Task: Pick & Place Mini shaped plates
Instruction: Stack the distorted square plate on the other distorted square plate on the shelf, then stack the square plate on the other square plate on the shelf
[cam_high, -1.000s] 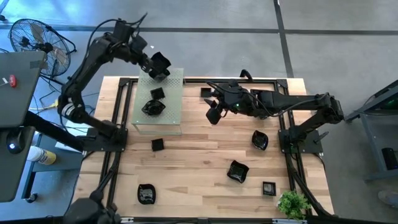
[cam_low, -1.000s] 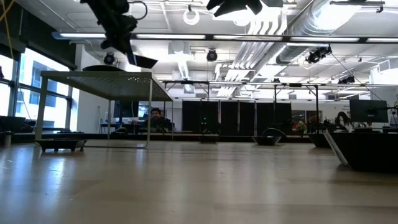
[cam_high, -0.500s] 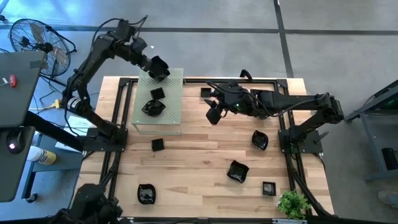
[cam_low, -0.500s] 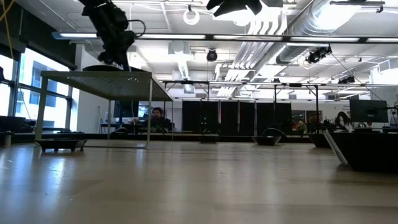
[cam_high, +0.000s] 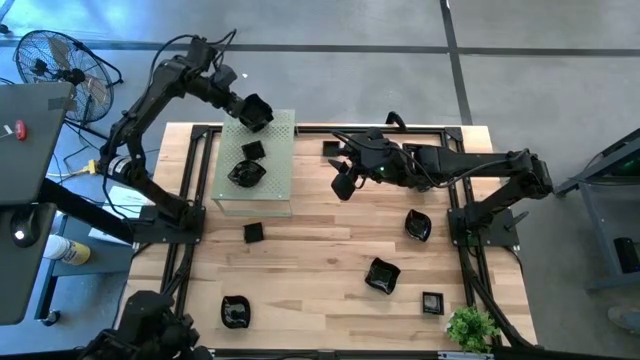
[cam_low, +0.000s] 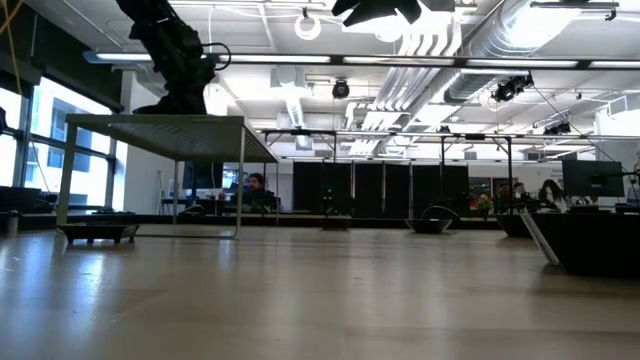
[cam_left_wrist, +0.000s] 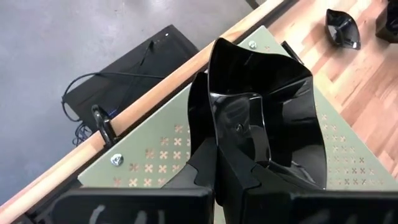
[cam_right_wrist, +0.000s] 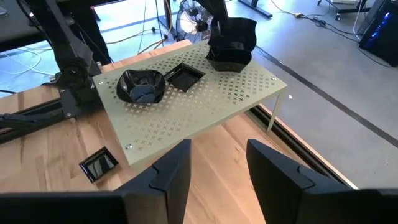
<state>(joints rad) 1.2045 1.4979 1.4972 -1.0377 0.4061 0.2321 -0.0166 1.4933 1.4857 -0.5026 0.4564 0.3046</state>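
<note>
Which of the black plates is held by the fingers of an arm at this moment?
The wavy-rimmed plate in the left gripper, over the far corner of the green board. All other plates lie free.

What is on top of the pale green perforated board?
On the board: a small square plate, a wavy-rimmed plate, and a third plate in the shut left gripper; contact underneath hidden.

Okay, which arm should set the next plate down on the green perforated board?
Left. The left gripper is shut on a wavy black plate right over the perforated board's far corner. The right gripper hangs open and empty over the table beside the board.
</note>
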